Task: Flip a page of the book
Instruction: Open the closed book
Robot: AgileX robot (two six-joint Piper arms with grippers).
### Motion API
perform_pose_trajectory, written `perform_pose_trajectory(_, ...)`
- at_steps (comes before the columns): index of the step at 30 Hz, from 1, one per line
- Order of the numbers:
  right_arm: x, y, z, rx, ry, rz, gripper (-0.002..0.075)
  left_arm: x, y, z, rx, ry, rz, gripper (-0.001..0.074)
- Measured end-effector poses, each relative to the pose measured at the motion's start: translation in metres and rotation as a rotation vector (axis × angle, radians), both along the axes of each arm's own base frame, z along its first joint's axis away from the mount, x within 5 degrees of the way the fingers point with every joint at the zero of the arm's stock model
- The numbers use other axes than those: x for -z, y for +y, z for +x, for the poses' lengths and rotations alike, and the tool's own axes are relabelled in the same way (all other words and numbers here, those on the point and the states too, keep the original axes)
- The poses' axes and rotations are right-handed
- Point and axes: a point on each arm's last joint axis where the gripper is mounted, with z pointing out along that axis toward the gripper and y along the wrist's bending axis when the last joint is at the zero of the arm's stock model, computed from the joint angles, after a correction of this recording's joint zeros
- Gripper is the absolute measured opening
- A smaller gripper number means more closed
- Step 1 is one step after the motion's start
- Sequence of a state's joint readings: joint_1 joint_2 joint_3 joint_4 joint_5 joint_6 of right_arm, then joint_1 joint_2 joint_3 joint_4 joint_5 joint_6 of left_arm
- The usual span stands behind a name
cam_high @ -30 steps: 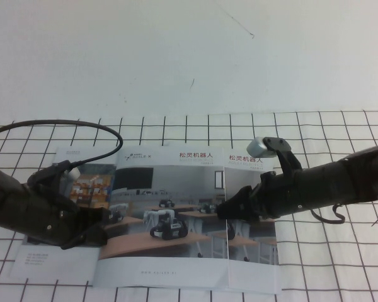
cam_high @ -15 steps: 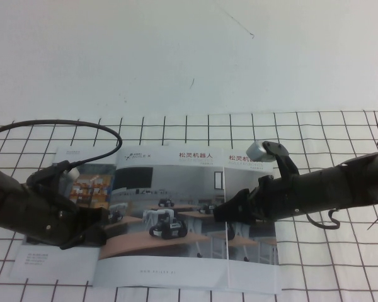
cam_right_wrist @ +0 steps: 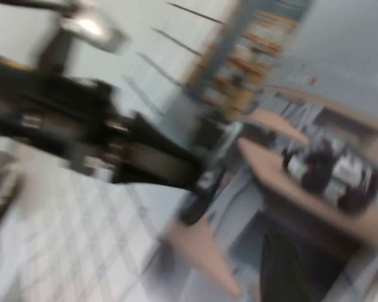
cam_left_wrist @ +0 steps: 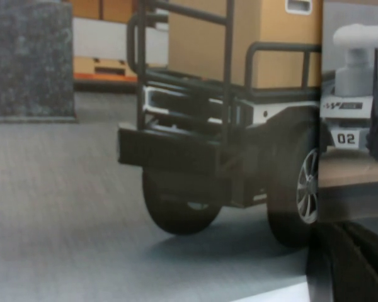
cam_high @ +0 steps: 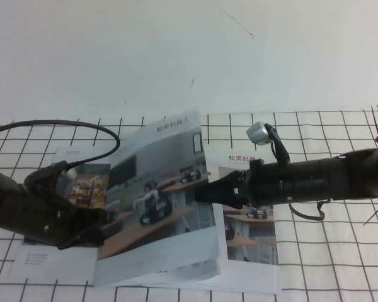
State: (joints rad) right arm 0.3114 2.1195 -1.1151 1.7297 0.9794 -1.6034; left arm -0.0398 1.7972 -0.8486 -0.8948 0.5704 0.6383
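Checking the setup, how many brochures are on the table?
3: yellow-shelf brochure under left gripper; book, its page lifted by right gripper; twin brochure rightmost. More may be hidden.

Page: glossy printed paper, smooth, lifted off the book. Table cover: matt white sheet, black grid lines. Arms: matt black casing.

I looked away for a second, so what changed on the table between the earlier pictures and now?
The glossy classroom-photo cover page lifted off the thin brochure, its free edge raised and tilting leftward, with the right gripper slid under it. The left gripper stayed pressing the brochure's left edge; the identical twin brochure stayed flat.
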Motion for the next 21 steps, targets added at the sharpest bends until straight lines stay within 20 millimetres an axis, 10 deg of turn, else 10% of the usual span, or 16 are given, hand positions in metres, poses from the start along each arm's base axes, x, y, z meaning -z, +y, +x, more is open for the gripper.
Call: perform_pose_trajectory(21, -0.019, 0.035, -0.007, -0.124, -0.063, 0.058, 0.0346, 0.0, 0.0, 0.0, 0.0, 0.002, 0.0, -0.0003)
